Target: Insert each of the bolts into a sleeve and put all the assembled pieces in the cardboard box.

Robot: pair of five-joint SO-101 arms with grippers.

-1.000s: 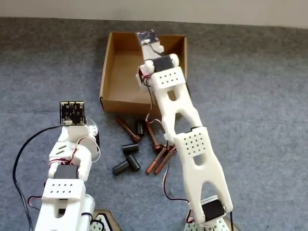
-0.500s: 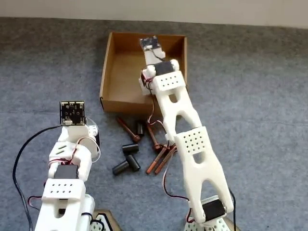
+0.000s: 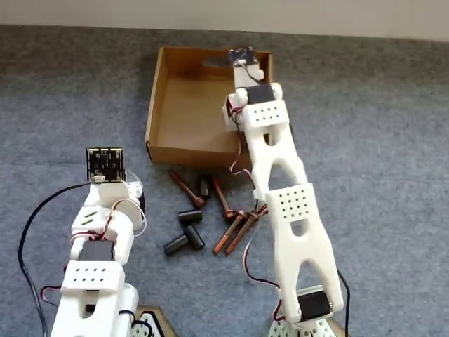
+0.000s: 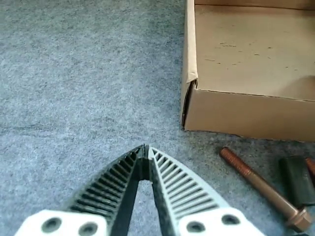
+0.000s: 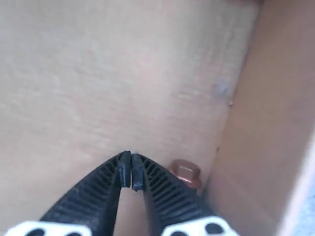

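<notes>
While your right gripper (image 5: 131, 170) sits inside the cardboard box (image 5: 256, 113), jaws closed on nothing, a copper bolt head (image 5: 185, 174) lies just beside its tips. Your left gripper (image 4: 145, 160) is likewise closed and empty, with a loose bolt (image 4: 258, 187) near its jaws.

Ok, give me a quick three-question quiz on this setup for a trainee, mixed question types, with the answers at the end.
1. True or false: the right arm has its jaws inside the cardboard box.
2. The left arm has its jaws ___ (open or shut).
3. Where do the loose bolts and sleeves lie? A: in the box. B: on the carpet outside the box. C: between the left arm's jaws.
Key: 1 true; 2 shut; 3 B.
</notes>
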